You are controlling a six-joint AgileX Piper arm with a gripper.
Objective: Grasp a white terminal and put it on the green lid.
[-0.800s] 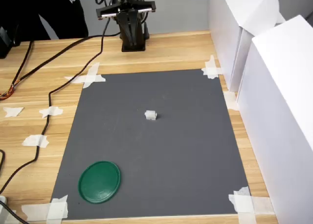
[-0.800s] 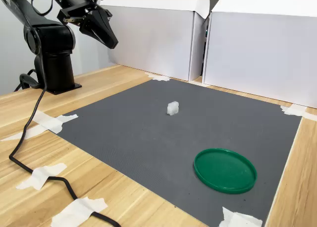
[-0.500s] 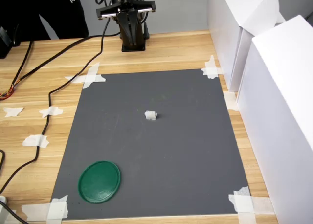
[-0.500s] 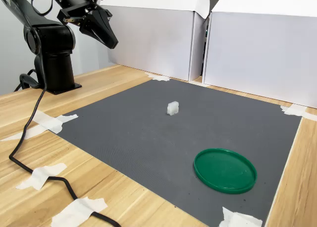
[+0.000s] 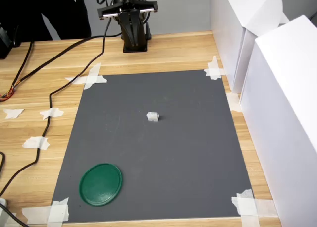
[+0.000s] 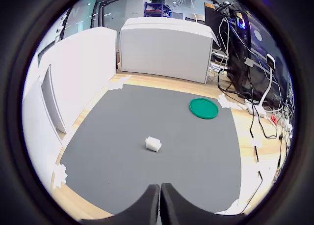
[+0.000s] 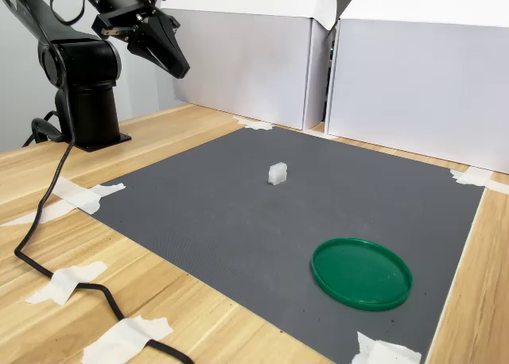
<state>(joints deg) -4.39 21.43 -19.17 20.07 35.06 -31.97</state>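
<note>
So the gripper [image 7: 179,66] hangs high in the air next to the arm's black base [image 7: 89,110], at the far end of the table in the first exterior view. Its two fingers are pressed together with nothing between them; the wrist view shows the tips touching.

The white terminal [image 5: 152,117] sits by itself near the middle of the gray mat [image 5: 198,152]. The green lid [image 5: 101,184] lies flat on the mat's near left corner in the first exterior view, well apart from the terminal. Nothing is on the lid yet.

I think the job now is to reach the terminal. To do it well, the fingers should open wide first, before coming down. The piece is tiny, so the gripper should come straight down from above, with one finger on each flat side. It should go low enough to catch the piece but not dig into the mat. If a finger bumps the terminal, it could slide or tip over. The white boxes [image 5: 277,88] stand on the first exterior view's right, away from the path.
</note>
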